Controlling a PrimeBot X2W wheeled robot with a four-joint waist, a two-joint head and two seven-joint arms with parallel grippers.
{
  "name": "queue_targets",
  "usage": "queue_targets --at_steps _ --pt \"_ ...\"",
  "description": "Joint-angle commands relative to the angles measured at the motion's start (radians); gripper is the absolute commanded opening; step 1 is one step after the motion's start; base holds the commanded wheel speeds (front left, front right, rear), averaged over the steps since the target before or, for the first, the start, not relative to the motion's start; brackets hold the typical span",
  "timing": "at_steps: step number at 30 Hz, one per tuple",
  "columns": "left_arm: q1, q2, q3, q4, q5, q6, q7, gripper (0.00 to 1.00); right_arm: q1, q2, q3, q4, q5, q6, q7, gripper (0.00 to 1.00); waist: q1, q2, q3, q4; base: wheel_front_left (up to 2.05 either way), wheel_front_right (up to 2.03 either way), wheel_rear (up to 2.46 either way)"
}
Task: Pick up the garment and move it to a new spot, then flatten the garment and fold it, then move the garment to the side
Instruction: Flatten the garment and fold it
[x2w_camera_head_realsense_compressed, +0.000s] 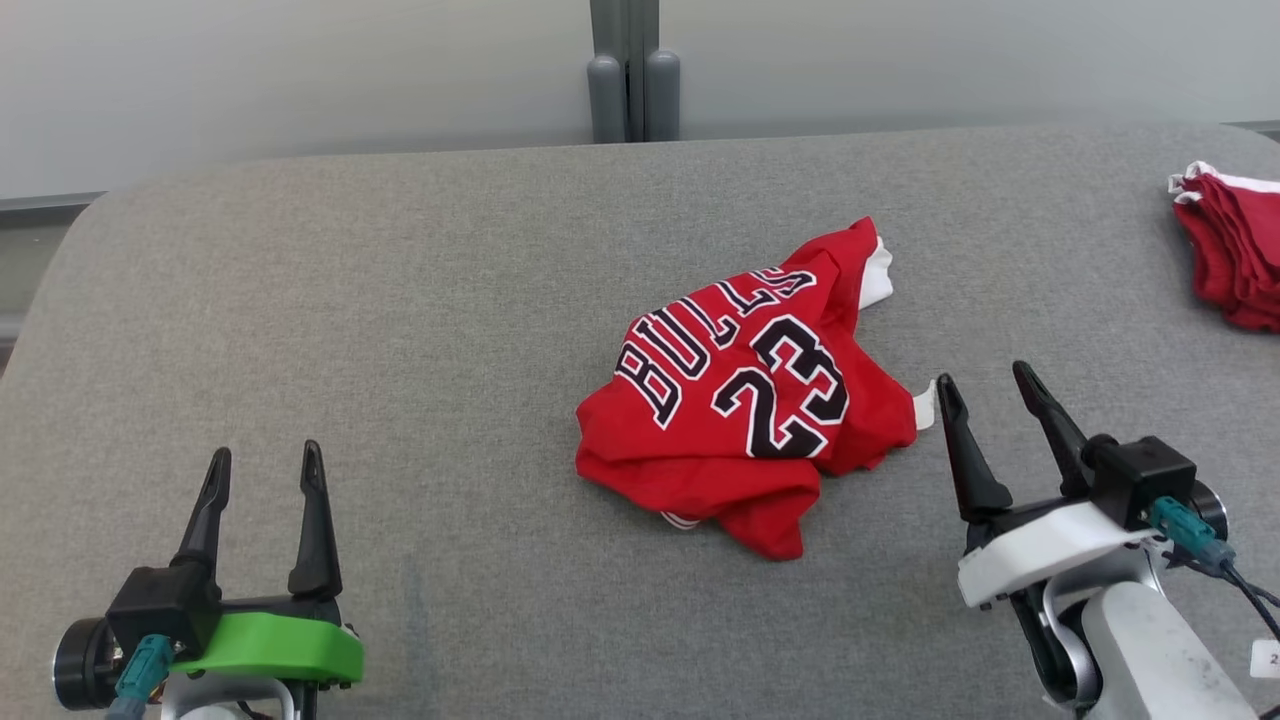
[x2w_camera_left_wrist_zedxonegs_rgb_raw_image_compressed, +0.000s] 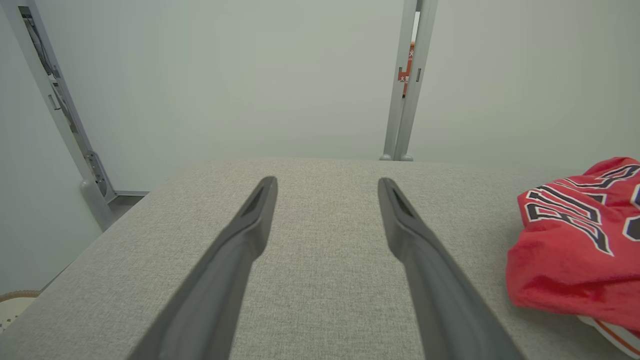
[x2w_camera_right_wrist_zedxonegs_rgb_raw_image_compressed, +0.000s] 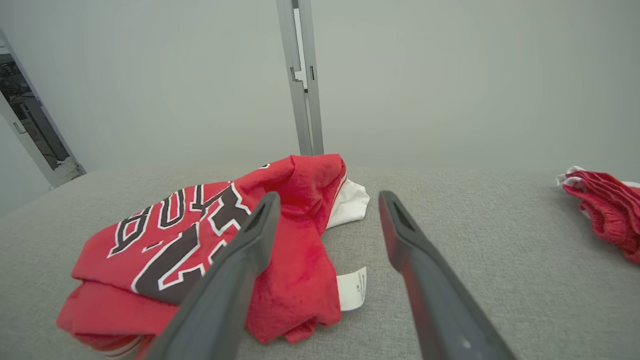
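We see the red jersey (x2w_camera_head_realsense_compressed: 745, 400) lying crumpled in a heap near the middle of the grey padded table (x2w_camera_head_realsense_compressed: 400, 300), its BULLS lettering and number 23 facing up, and a white label (x2w_camera_head_realsense_compressed: 925, 403) poking out at its right edge. Our right gripper (x2w_camera_head_realsense_compressed: 981, 374) hovers just right of the heap, fingers spread wide with nothing between them, one fingertip just beside that label. In the right wrist view that finger overlaps the red cloth, and we cannot tell whether it touches. Our left gripper (x2w_camera_head_realsense_compressed: 267, 452) sits at the near left, well apart from the jersey, jaws wide open and empty, bare grey fabric between its fingers. Over at the far right edge lies a second bundle of red cloth (x2w_camera_head_realsense_compressed: 1235, 250) with white trim, well away from both grippers. Beyond the table's far edge a grey post (x2w_camera_head_realsense_compressed: 632, 70) stands against the pale wall
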Motion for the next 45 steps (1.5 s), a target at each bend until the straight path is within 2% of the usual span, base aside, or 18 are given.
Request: queue_targets --at_steps 1,6,15,22,23,24,25,30,35,42,45 --pt "-0.02 0.0 -0.002 0.002 0.007 -0.006 -0.003 1.0 -0.037 -0.012 0.013 0.023 -0.006 -0.001 -0.003 1.0 0.0 0.0 0.013 0.01 0.0 0.0 0.0" --pt "-0.04 -0.001 -0.016 -0.001 0.008 -0.005 -0.003 1.0 -0.13 -0.041 0.052 0.118 0.005 -0.001 -0.003 1.0 0.0 0.0 0.044 0.036 0.0 0.0 0.0" --pt "-0.073 -0.002 -0.042 0.007 0.001 -0.005 -0.003 1.0 -0.253 -0.068 0.104 0.375 0.042 -0.001 -0.003 1.0 0.0 0.0 0.096 0.094 0.0 0.0 0.0" --pt "-0.09 -0.002 -0.06 0.018 -0.008 0.0 -0.003 1.0 -0.299 -0.049 0.155 0.568 0.094 -0.001 -0.003 1.0 0.0 0.0 0.108 0.127 0.0 0.0 0.0" --pt "-0.09 -0.002 -0.061 0.019 -0.009 0.0 -0.003 1.0 -0.307 -0.045 0.17 0.594 0.107 -0.001 -0.002 0.48 0.0 0.0 0.107 0.129 0.0 0.0 0.0" --pt "-0.09 -0.002 -0.062 0.021 -0.009 0.001 -0.003 1.0 -0.312 -0.045 0.179 0.609 0.116 -0.001 -0.002 0.3 0.0 0.0 0.107 0.13 0.0 0.0 0.0" --pt "-0.089 -0.002 -0.063 0.022 -0.01 0.003 -0.003 1.0 -0.318 -0.044 0.19 0.621 0.128 -0.001 -0.001 0.0 0.0 0.0 0.105 0.13 0.0 0.0 0.0" --pt "-0.071 -0.002 -0.059 0.026 -0.01 0.012 -0.003 1.0 -0.327 -0.064 0.2 0.607 0.164 -0.002 -0.001 0.0 0.0 0.0 0.083 0.111 0.0 0.0 0.0" --pt "-0.058 -0.002 -0.052 0.027 -0.008 0.013 -0.003 1.0 -0.273 -0.103 0.146 0.527 0.174 -0.002 -0.002 0.0 0.0 0.0 0.056 0.083 0.0 0.0 0.0" --pt "-0.035 -0.002 -0.049 0.024 -0.014 0.019 -0.003 1.0 -0.08 -0.152 0.022 0.354 0.187 -0.002 -0.002 0.0 0.0 0.0 0.033 0.047 0.0 0.0 0.0" --pt "-0.031 -0.002 -0.055 0.017 -0.018 0.024 -0.003 1.0 0.024 -0.163 -0.011 0.317 0.185 -0.002 -0.001 0.0 0.0 0.0 0.036 0.04 0.0 0.0 0.0"
